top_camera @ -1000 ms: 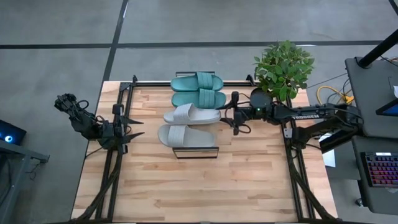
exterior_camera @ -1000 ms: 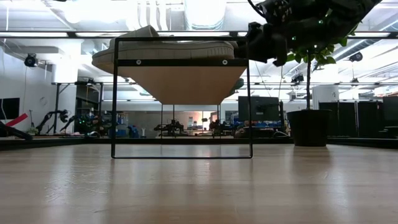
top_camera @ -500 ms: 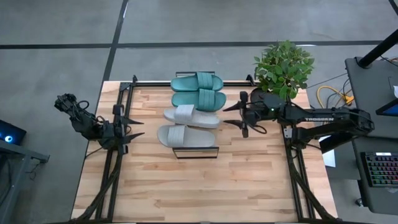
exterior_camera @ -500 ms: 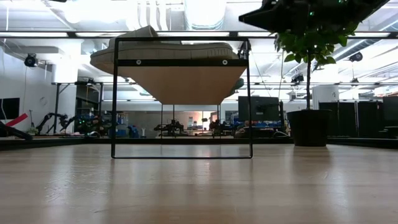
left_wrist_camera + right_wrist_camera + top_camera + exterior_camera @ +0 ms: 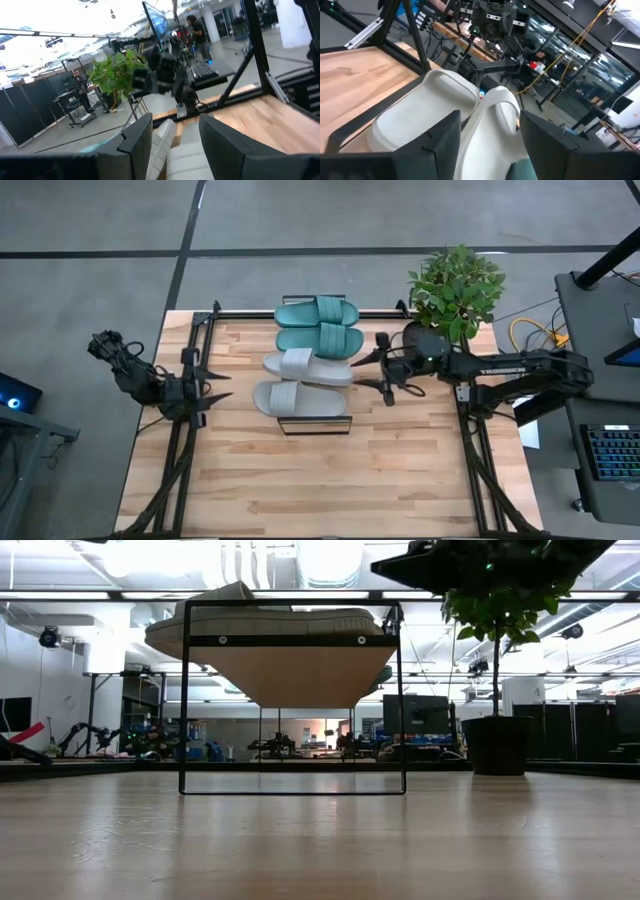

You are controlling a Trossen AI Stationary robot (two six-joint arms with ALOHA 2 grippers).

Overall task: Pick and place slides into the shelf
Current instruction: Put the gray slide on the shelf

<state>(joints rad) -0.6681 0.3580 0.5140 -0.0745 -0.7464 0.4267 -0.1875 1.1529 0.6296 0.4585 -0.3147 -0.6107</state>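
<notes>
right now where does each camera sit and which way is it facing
High view: above the table, looking straight down on the shelf, four slides and both arms.
Low view: at tabletop height, looking level under the shelf; only a dark part of an arm shows at top.
Left wrist view: on the left arm, facing across to the right arm; own fingers at bottom.
Right wrist view: on the right arm, facing the grey slides; own fingers at bottom.
Shared: high and right wrist views both show the grey slides.

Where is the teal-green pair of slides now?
In the high view, the teal-green pair of slides lies on the narrow wooden shelf's far end, beside the light grey pair, left of the potted plant.
</notes>
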